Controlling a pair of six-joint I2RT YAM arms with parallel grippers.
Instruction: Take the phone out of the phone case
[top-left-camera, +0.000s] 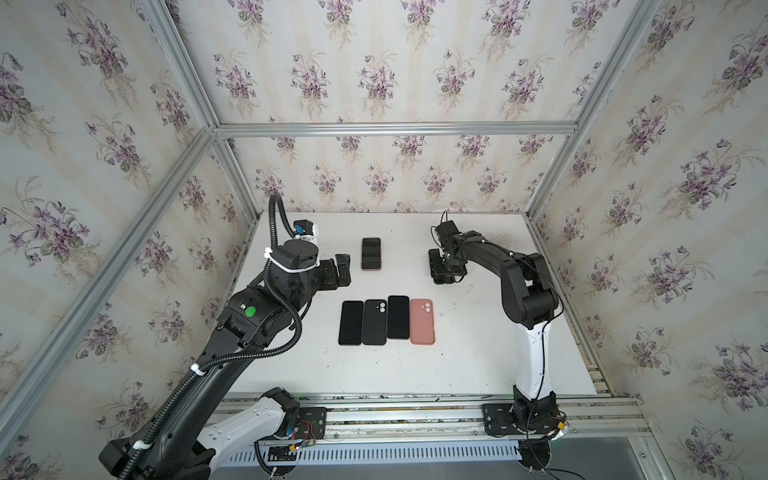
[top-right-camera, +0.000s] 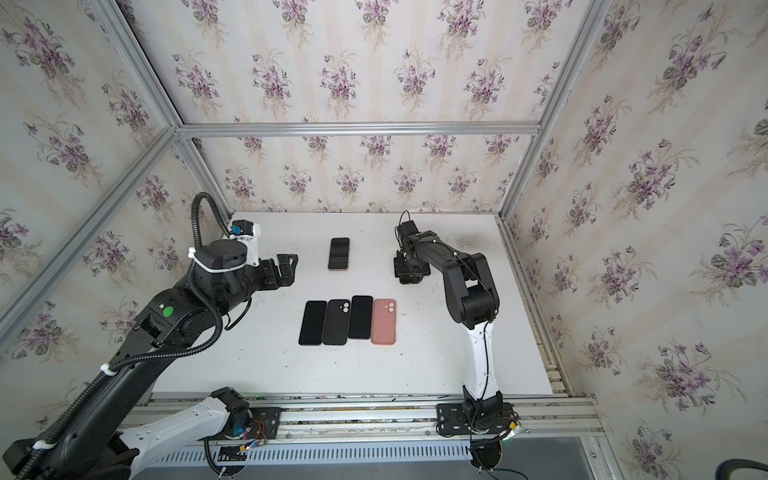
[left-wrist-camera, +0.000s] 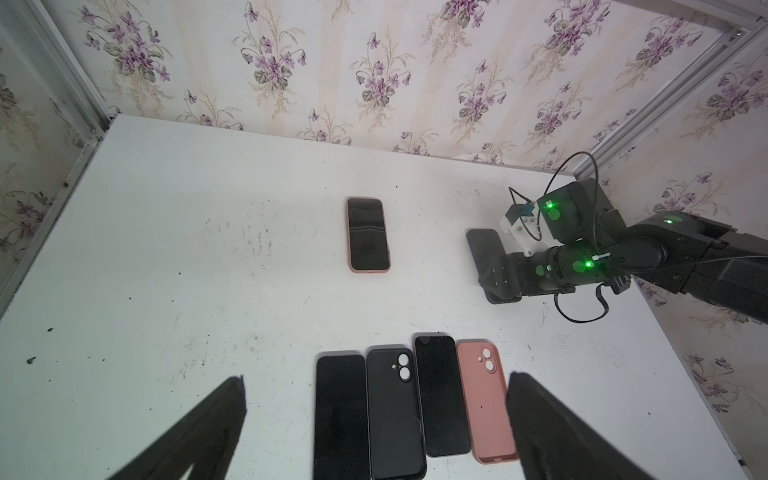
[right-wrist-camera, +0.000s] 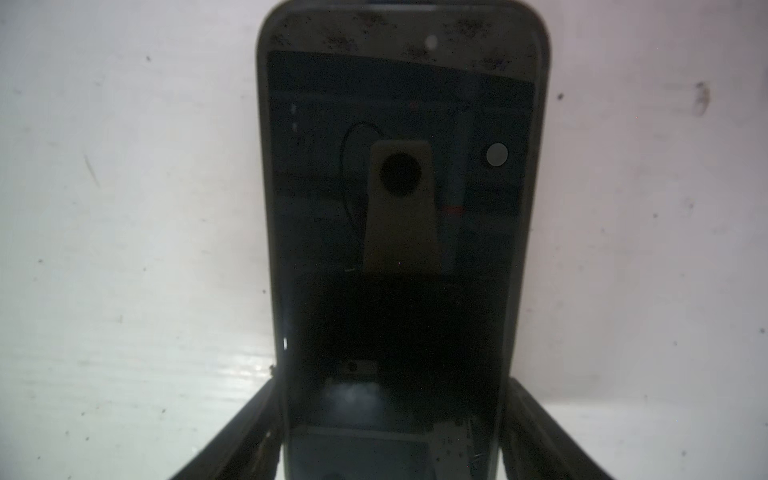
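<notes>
Your left arm (top-left-camera: 187, 395) fills the near left corner in both top views, and its left gripper (top-left-camera: 340, 271) hangs over the table (top-left-camera: 478, 353) by the left edge, spread wide with nothing between the jaws. Look to the right gripper (right-wrist-camera: 392, 378) for the work: its fingers (right-wrist-camera: 249, 424) sit against both long edges of the dark-cased phone (right-wrist-camera: 399, 208), closed on it near one short end. That phone lies flat and screen up toward the far right corner, with the dark case rim around the glass, which mirrors the wrist camera. You also have a pink-cased phone (top-left-camera: 370, 253) lying screen up near the middle of the far edge, between the two grippers. At the table's middle four things lie in a row, side by side and touching: black phone (top-left-camera: 350, 323), black case (top-left-camera: 375, 323) with two camera holes, second black phone (top-left-camera: 398, 317), pink case (top-left-camera: 422, 322)
</notes>
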